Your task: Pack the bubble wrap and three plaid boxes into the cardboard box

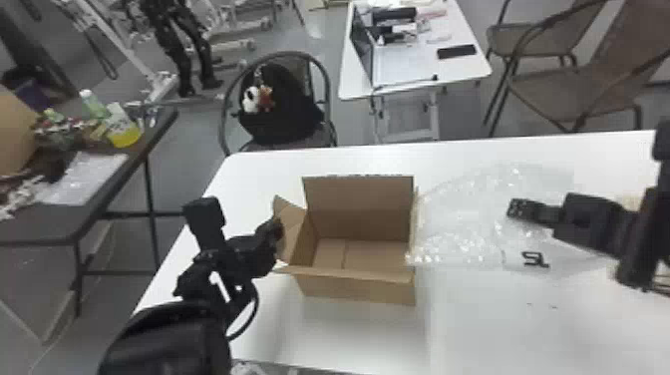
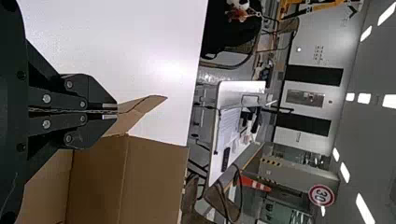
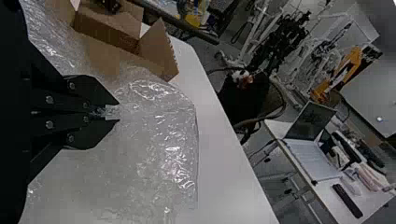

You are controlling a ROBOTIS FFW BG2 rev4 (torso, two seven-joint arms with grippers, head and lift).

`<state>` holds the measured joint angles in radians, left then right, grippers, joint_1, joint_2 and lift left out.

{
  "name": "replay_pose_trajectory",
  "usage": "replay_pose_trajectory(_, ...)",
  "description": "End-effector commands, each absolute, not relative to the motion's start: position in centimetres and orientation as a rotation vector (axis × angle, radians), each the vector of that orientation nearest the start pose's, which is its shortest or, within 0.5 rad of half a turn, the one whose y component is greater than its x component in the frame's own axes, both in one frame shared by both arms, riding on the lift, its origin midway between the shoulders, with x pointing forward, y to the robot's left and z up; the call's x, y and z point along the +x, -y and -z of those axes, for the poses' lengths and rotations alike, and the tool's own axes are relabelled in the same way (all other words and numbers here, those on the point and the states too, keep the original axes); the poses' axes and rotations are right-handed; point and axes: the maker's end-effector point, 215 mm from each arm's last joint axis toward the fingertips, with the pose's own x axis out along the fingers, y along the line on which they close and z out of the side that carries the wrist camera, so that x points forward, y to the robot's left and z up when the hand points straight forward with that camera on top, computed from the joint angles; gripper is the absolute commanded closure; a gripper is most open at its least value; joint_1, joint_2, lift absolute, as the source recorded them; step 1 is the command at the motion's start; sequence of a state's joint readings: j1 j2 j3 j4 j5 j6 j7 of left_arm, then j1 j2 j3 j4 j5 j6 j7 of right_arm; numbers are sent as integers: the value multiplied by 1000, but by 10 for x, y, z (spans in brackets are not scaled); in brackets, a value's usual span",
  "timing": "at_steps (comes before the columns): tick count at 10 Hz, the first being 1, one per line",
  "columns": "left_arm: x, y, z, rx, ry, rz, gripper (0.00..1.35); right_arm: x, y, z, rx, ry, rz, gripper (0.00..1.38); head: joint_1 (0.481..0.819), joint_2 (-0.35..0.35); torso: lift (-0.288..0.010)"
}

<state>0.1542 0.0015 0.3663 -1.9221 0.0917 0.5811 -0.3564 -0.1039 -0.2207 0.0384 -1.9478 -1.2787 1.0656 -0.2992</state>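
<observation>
The cardboard box [image 1: 356, 289] stands open on the white table, its inside bare. At its left side my left gripper [image 1: 279, 230] meets the raised side flap [image 1: 290, 227]. The left wrist view has that left gripper [image 2: 116, 111] shut, with the flap [image 2: 133, 116] between its fingertips. Clear bubble wrap [image 1: 463, 224] lies spread to the right of the box, its left edge against the box's right side. Over the wrap is my right gripper [image 1: 513, 208]. In the right wrist view, the right gripper [image 3: 114, 112] is shut on a pinch of the bubble wrap [image 3: 154, 154].
The white table [image 1: 498, 324] reaches toward the front and right of the box. Beyond its back edge stand a chair with a black bag [image 1: 284, 109] and a desk with a laptop [image 1: 361, 47]. A dark side table [image 1: 75, 219] with clutter is at the left.
</observation>
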Motion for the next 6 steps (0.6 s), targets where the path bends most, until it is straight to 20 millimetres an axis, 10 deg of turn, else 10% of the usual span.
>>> replay_pose_trajectory(1, 514, -346, 393, -161, -341, 21, 1214, 503, 48, 253, 655, -598, -644, 1240, 695, 311, -92)
replay_pose_trajectory(3, 519, -338, 392, -151, -343, 29, 1214, 508, 24, 228, 693, -563, -697, 1240, 695, 315, -92)
replay_pose_trajectory(6, 520, -333, 394, -145, -353, 29, 1214, 531, -47, 257, 814, -609, -768, 1240, 694, 348, -92)
